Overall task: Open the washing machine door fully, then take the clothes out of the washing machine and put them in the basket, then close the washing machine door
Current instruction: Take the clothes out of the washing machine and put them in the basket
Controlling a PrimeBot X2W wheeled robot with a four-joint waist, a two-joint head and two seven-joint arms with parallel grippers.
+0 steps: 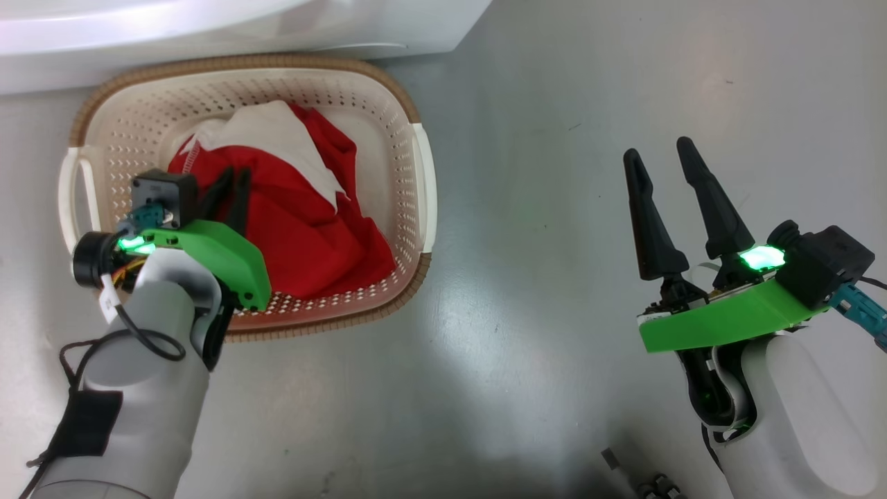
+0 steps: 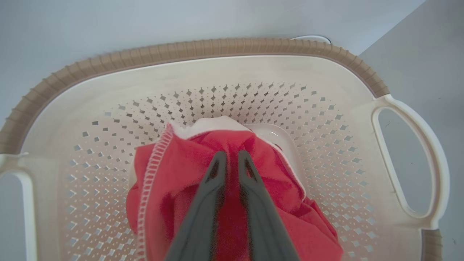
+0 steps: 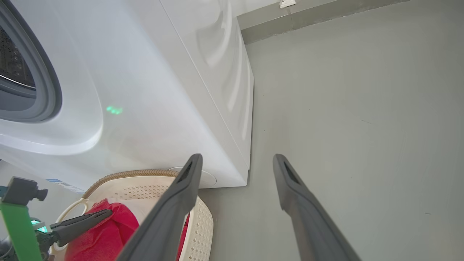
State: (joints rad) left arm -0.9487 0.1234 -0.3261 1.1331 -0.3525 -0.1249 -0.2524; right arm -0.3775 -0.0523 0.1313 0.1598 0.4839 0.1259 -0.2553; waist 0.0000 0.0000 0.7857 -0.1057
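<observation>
The left gripper (image 2: 232, 156), fingers nearly together, rests in bright red fabric clothes (image 1: 305, 229) inside the cream perforated plastic basket (image 2: 203, 49), its grip impossible to tell, while the right gripper (image 1: 658, 150) gapes wide.

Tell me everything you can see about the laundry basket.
The basket is a cream perforated plastic tub, rounded rectangle, with a brown woven-look rim and two white side handles. It stands upright on the grey floor close by the washing machine, holding red clothes; the left gripper, nearly closed, reaches into them.
</observation>
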